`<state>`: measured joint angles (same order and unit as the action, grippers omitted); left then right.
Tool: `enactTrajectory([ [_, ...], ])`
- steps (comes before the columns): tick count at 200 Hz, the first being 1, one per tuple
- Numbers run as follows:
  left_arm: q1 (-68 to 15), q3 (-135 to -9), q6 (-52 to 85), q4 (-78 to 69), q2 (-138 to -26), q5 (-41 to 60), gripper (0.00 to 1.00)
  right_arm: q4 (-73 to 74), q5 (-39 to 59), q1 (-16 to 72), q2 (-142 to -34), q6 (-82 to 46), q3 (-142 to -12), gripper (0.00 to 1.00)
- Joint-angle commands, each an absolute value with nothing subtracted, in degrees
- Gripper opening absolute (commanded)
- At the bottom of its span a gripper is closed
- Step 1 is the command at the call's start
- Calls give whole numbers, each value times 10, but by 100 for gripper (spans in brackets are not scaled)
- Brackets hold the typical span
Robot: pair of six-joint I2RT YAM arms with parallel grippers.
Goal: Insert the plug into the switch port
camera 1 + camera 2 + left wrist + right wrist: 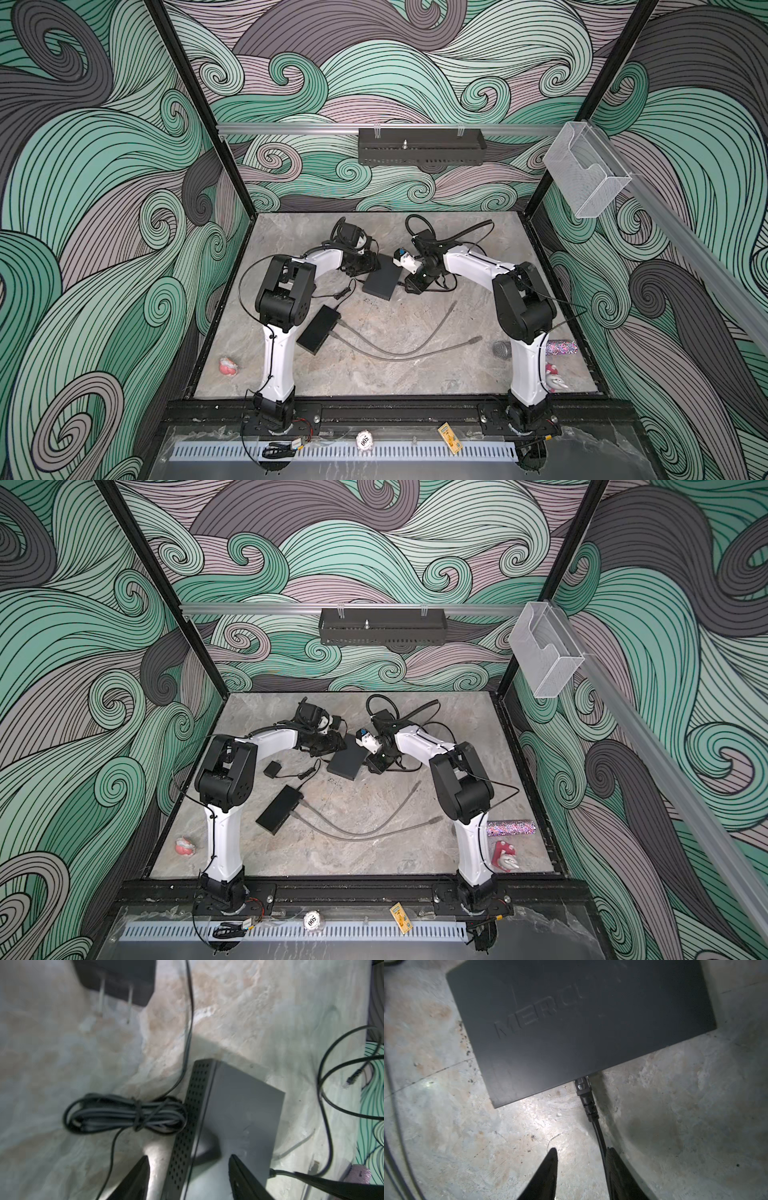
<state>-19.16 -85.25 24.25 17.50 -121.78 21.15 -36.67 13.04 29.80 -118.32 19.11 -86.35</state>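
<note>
The switch (380,279) (345,762) is a flat dark grey box in the middle of the table. In the right wrist view the black plug (582,1087) sits in the switch's (571,1012) near edge. Its black cable (598,1132) runs back along the inner side of one finger. My right gripper (581,1149) (411,286) is open, with bare table between its fingers. My left gripper (189,1157) (360,268) is open at the switch's (245,1105) far left corner. One finger is beside the perforated side and the other is over the top face.
A second black switch (319,328) with grey cables (415,353) lies front left. A power adapter (116,978) and a bundled cord (124,1113) lie left of the switch. A loose black cable end (353,1077) and small toys (227,365) (555,376) are near the table's edges.
</note>
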Motion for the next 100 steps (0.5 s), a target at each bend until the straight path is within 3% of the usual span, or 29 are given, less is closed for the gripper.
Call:
enactTrajectory([
  [1,-187,-878,223,192,-1233,241,63,-375,72,303,-1193,211,-874,40],
  [36,-187,-889,227,182,-1255,280,62,-383,77,309,-1213,229,-885,27],
  [65,-187,-891,229,179,-1269,285,62,-385,69,319,-1223,244,-893,25],
  [100,-187,-893,239,173,-1279,301,62,-392,77,328,-1239,262,-921,12],
])
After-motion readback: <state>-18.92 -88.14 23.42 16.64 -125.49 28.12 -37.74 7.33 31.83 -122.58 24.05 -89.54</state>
